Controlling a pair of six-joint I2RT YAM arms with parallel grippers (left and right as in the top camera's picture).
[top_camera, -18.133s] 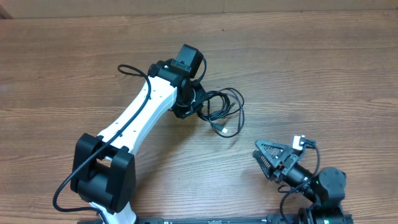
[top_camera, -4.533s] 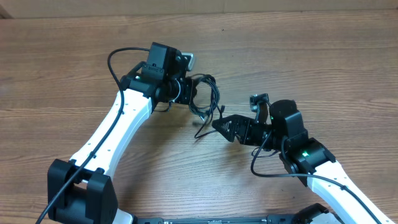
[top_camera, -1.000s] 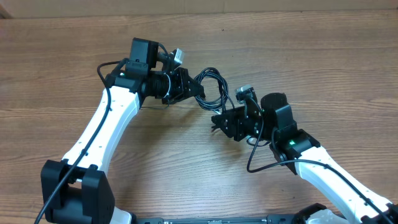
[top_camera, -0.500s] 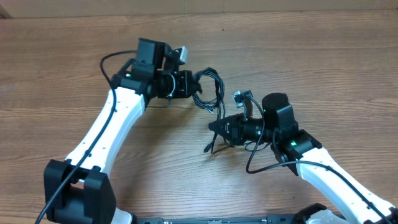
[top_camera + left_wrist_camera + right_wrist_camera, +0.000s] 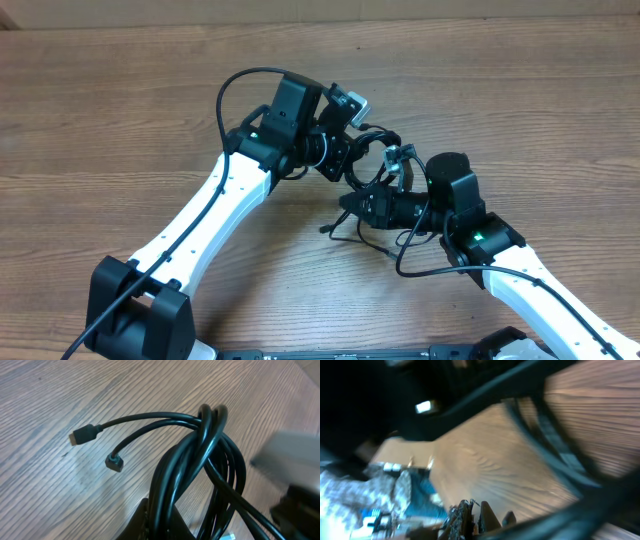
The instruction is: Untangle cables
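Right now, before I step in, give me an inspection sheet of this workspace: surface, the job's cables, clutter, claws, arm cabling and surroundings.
Surface: wooden table, brown grain, no marks seen.
Job's things: cables bunched in one looped bundle between the two claws; two plug ends stick out free.
Clutter: nothing seen.
Grippers: left claw shut on the cables; right claw at the bundle's lower strands. It is shut, though its wrist view is blurred.
Cables: thicker black arm cable arches up behind the left claw, apart from the bundle.
Surroundings: a pale strip past the table's far edge, and a blurred room with blue and pale things.
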